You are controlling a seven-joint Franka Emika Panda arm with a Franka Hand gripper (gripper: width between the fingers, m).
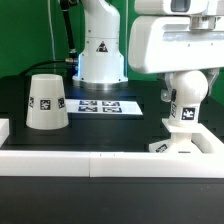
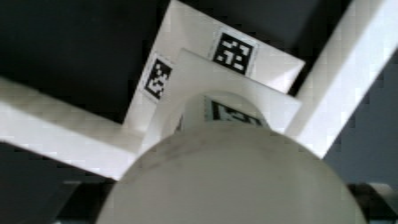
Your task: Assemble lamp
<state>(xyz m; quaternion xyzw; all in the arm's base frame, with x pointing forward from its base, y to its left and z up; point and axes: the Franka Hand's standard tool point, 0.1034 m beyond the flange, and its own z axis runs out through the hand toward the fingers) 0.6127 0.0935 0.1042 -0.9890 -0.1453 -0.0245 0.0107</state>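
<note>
At the left of the exterior view, the lamp shade [image 1: 46, 101] stands alone on the black table [image 1: 110, 125]. It is a white cup shape, wide end down, with a black-and-white tag on its side. Nothing touches it.

In the upper middle of the frame is the white robot pedestal [image 1: 101, 45] with a triangle sticker. Just in front of it, flat on the table, lies the marker board [image 1: 98, 105] with its printed tags.

At the right of the frame, the robot arm [image 1: 172, 40] comes down from the top corner. Under it stands the bulb [image 1: 186, 95], round and white, upright on its stem. The stem goes down to the flat square base [image 1: 178, 144] in the lower right, next to the white wall [image 1: 110, 160] that runs along the front of the table. The bulb and the shade are well apart.

The gripper's fingers can be seen in the exterior view, on either side of the bulb, but I cannot tell if they are open or closed on it.

In the wrist view, the round bulb [image 2: 222, 180] fills the lower middle of the frame, very close. Past it is the square base [image 2: 214, 60], showing 2 tags.
</note>
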